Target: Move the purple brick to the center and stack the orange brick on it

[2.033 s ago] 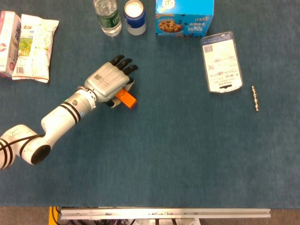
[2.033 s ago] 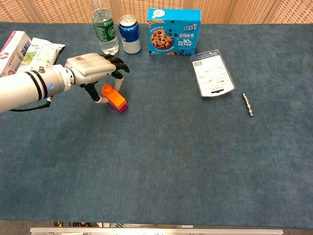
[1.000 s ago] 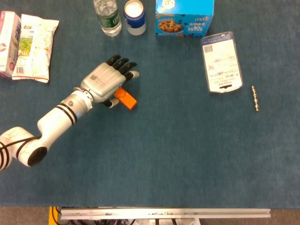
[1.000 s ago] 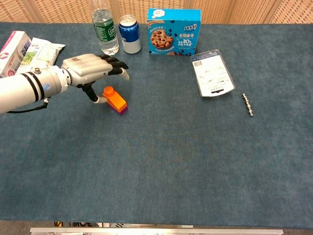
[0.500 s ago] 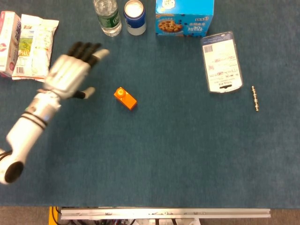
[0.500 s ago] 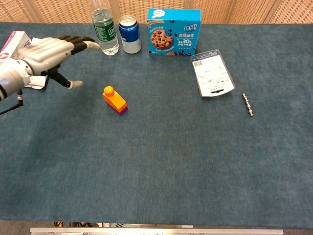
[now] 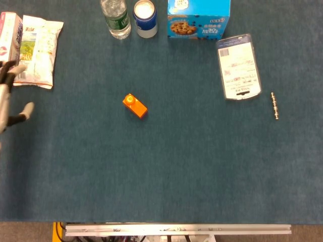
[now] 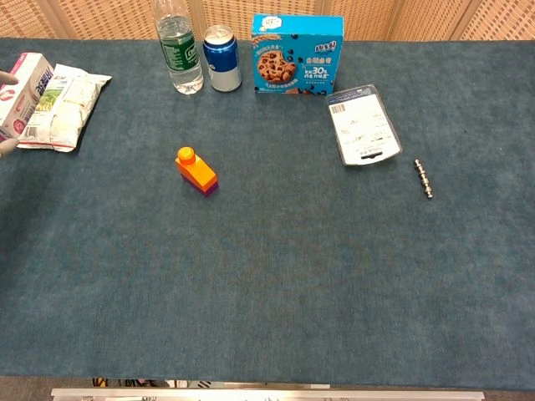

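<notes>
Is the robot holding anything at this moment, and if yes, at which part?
Nothing is held. The left hand is at the table's left edge with fingers apart, far from the orange brick. The right hand is not in view.

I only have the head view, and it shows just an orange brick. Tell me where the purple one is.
Observer: In the chest view the purple brick lies directly under the orange brick; only its lower edge peeks out.
Operator: Report whether the orange one sits flat.
Observer: It looks flat in the chest view, not tilted, with its long sides lined up over the purple brick.
</notes>
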